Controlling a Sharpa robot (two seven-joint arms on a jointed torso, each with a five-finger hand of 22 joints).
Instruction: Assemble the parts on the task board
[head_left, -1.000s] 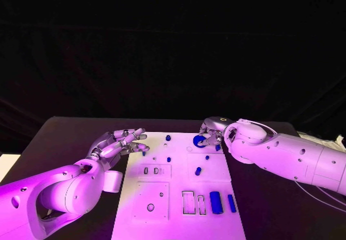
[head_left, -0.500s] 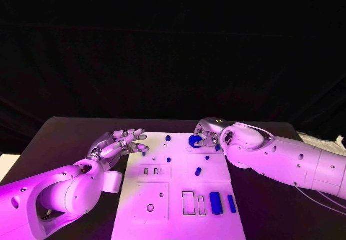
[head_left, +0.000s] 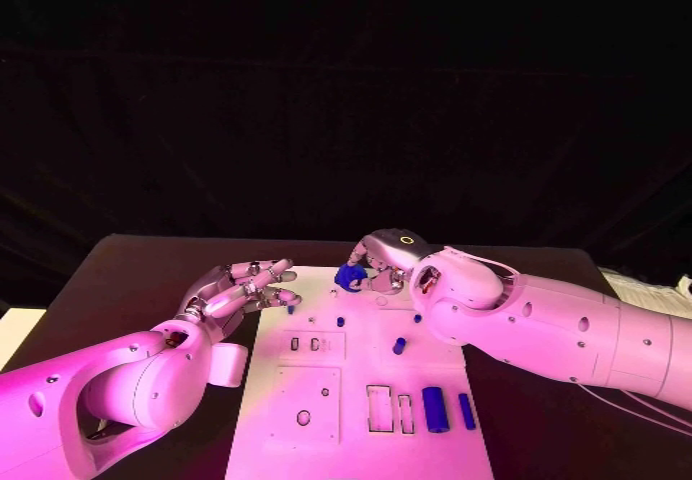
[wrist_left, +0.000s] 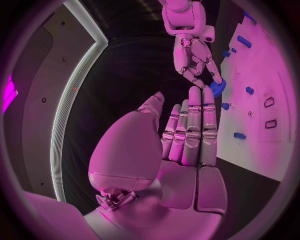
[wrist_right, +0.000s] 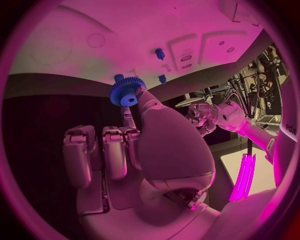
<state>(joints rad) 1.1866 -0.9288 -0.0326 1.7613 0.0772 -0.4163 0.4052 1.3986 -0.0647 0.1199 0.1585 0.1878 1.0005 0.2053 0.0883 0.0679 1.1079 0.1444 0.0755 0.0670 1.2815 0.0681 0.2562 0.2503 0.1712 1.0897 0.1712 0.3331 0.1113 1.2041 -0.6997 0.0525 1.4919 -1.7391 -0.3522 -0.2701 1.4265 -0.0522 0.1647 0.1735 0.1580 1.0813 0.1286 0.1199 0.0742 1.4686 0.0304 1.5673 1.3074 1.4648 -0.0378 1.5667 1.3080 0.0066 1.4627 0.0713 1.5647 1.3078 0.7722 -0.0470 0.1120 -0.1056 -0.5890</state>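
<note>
Two white arms reach over the black table, whose dark top runs bare past the left edge of the task board and out to the table's own left and far edges. The task board, a long white plate, lies in the middle of the table, its far short edge just short of the table's far edge. The right arm comes in across the board's right long edge and covers much of that side; the left arm lies along the left long edge, off the board.

The left hand sits at the board's far left corner with its fingers loosely curled and apart, grasping nothing, the fingertips just over the board's edge. The right hand hangs over the far end of the board near its middle, and pinches a blue gear between thumb and a finger, the other fingers folded back beside the palm. In the head view the gear is held just above the white surface, near the left hand but apart from it.

Toward the near end, a thick blue cylinder lies beside a thinner blue bar close to the right edge, next to two rectangular slots. Mid-board, a short blue peg lies in open white space, and a smaller blue pin stands farther back.
</note>
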